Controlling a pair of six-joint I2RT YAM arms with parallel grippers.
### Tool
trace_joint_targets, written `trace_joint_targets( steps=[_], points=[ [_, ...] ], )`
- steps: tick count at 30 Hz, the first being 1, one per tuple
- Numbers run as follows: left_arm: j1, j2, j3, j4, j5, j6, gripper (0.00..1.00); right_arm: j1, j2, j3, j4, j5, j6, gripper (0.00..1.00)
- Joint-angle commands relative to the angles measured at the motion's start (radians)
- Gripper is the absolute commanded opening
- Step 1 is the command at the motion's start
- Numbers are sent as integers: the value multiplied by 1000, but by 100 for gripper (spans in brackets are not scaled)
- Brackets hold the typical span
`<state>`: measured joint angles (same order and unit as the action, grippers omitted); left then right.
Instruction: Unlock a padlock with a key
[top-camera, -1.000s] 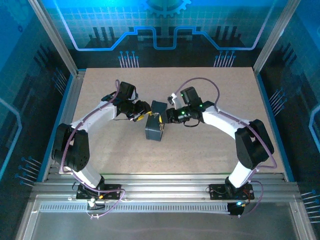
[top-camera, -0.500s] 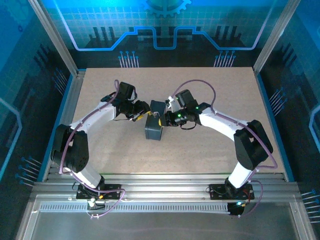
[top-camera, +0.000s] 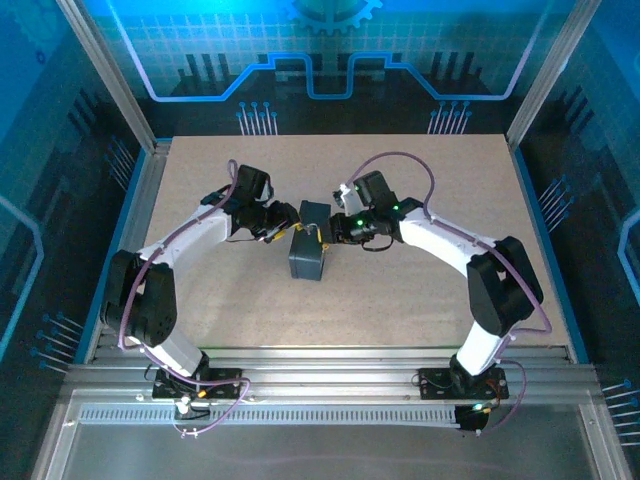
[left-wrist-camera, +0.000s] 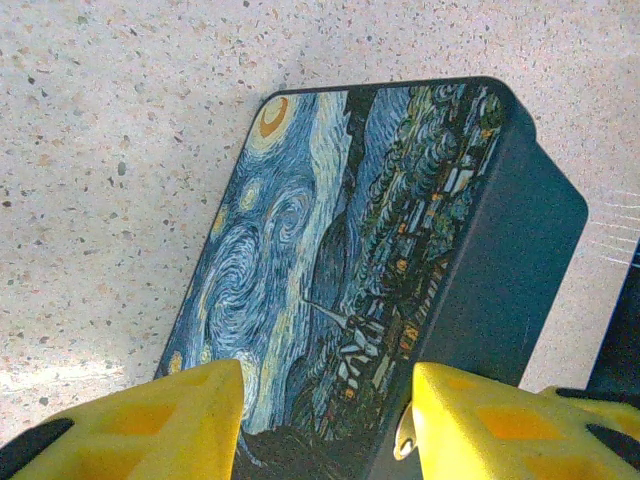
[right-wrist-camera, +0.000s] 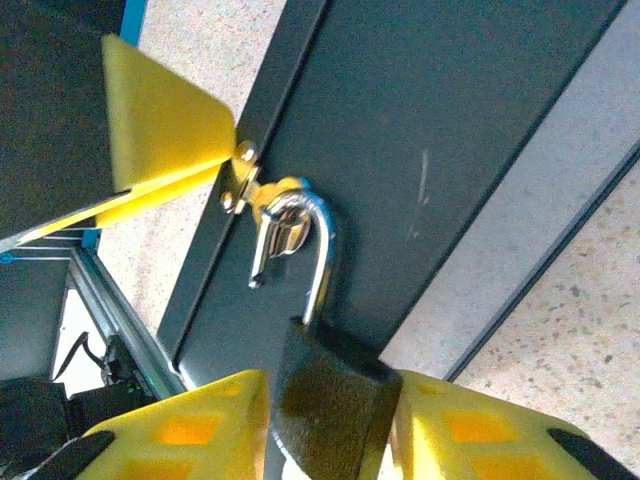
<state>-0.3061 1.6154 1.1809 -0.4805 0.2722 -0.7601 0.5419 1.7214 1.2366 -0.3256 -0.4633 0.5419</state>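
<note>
We see the blue painted tin (top-camera: 308, 258) near the middle of the table (top-camera: 430, 300), with an arm on each side of it. The left gripper (left-wrist-camera: 328, 378) has the tin between its two yellow fingers (left-wrist-camera: 190, 420), but they are still part open, so it doesn't hold the tin yet. The padlock (right-wrist-camera: 335, 400) hangs at the tin's little latch (right-wrist-camera: 248, 195), on the dark side of the tin. Its shiny shackle (right-wrist-camera: 322, 250) goes through the latch, and one end of the shackle is out of the dark body. The right gripper (right-wrist-camera: 332, 385) is closed on the padlock's body, with a yellow finger touching each side. One tip of the left gripper sits right by the latch.
</note>
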Motion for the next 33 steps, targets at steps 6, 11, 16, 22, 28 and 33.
trace_joint_targets(
  steps=[6, 11, 16, 22, 28, 33],
  points=[
    [-8, -13, -26, -63, -42, -4, 47, -5, 65, 55, -20, -26, -12, 15],
    [-23, -17, -23, -71, -46, -10, 47, -9, 48, 48, 0, -13, 21, 1],
    [-35, -31, -35, -68, -51, -42, 47, -27, -5, -19, 115, 28, 127, 0],
    [-69, -58, -51, -41, -42, -92, 46, -2, -82, -120, 266, 184, 266, 0],
    [-106, -37, -43, -40, -39, -100, 46, 32, -79, -113, 285, 270, 298, 0],
    [-111, -33, -56, -18, -26, -114, 39, 44, -72, -98, 286, 325, 318, 0]
  ],
)
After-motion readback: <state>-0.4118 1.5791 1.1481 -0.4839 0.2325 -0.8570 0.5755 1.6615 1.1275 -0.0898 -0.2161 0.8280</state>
